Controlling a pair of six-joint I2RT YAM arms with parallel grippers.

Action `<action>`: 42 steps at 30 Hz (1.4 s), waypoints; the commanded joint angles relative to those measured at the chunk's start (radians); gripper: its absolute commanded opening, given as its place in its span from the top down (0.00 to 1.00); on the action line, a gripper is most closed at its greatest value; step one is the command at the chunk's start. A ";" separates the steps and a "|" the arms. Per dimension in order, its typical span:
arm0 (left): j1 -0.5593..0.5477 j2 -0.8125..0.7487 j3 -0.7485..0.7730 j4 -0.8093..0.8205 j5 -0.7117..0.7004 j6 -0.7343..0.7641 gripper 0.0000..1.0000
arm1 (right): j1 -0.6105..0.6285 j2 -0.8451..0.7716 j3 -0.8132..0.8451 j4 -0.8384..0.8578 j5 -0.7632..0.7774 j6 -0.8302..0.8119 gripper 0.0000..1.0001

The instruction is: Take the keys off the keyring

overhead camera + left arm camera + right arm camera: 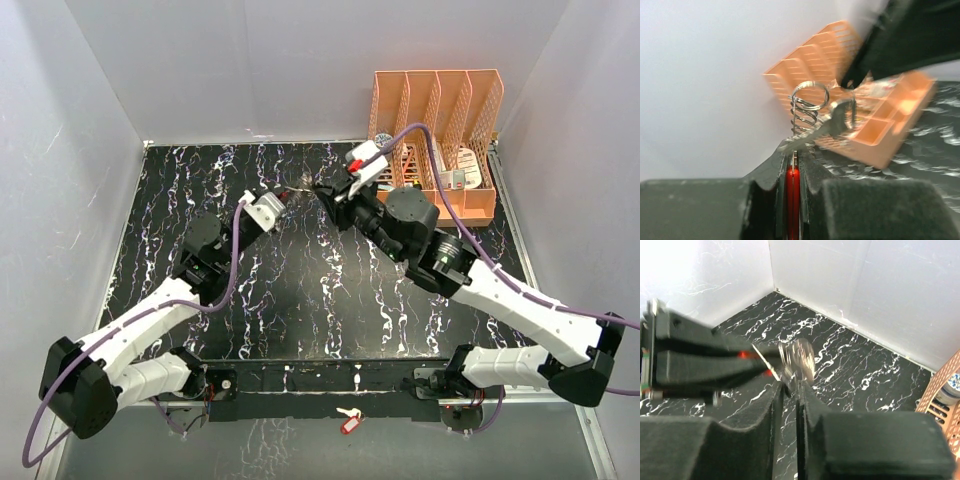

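Note:
The keyring [305, 189] hangs in the air over the back middle of the table, between my two grippers. My left gripper [289, 201] is shut on its bright red piece [793, 197], which stands edge-on between the jaws. Beyond that gripper's tips [795, 156] the ring's silvery coils [807, 112] are pulled apart like a spring, and a grey key [832, 124] lies across them. My right gripper [323, 191] comes in from the right, its jaws opening by the blurred wire of the ring [801, 360] at the tips [790, 385]. How many keys there are stays unclear.
An orange slotted desk organizer [440, 140] stands at the back right, close behind the right gripper. A lone pale key with a small red tag [348, 421] lies by the front edge between the arm bases. Grey walls enclose the black marbled table [300, 290].

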 commanded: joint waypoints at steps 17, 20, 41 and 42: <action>0.015 -0.090 0.275 -0.389 -0.051 0.445 1.00 | 0.005 -0.167 -0.326 0.349 -0.004 0.028 0.62; 0.014 -0.096 0.316 -0.430 -0.024 0.428 1.00 | 0.004 -0.204 -0.417 0.461 -0.056 0.023 0.55; 0.014 -0.205 0.331 -0.465 0.316 0.134 1.00 | 0.005 -0.201 -0.548 0.922 -0.355 -0.032 0.36; 0.014 -0.208 0.329 -0.464 0.327 0.131 1.00 | 0.005 -0.196 -0.548 0.936 -0.358 -0.025 0.36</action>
